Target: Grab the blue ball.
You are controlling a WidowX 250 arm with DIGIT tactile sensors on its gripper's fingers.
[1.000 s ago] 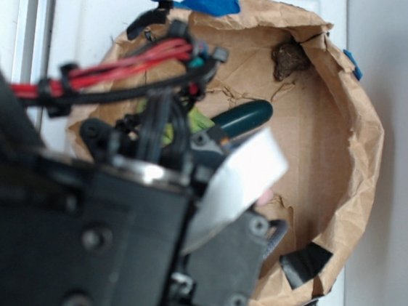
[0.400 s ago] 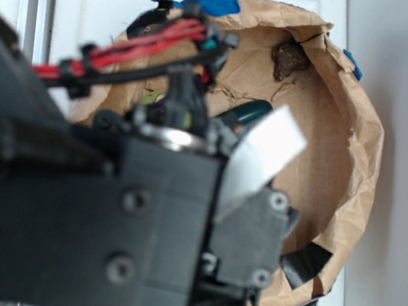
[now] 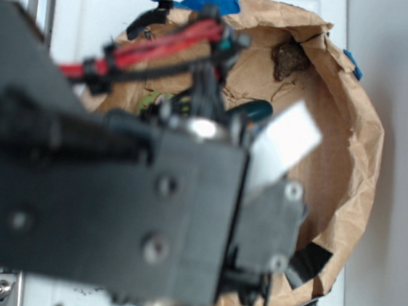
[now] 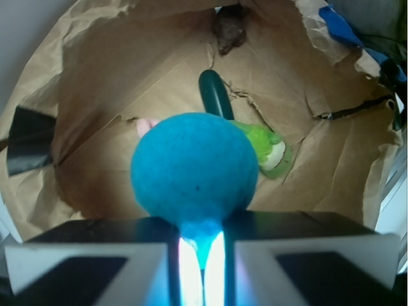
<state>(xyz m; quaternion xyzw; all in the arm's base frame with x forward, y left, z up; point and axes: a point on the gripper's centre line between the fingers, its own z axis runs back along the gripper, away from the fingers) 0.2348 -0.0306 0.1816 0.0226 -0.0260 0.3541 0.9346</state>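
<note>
White desk [image 3: 95, 10] with a crumpled brown paper bowl [image 4: 95, 83] taped on it. Pincer [image 4: 203, 255] nearly closed, pinching the blue ball [image 4: 194, 169] above the bowl floor: round, finely textured, rubbery. Grab looks done; next just hold firm. Smooth dark green oblong toy [image 4: 215, 92] lies below.

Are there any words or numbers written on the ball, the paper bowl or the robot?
None that can be read: the blue ball in the claw, the brown paper bowl, the blue tape and the robot's white tag all look blank.
</note>
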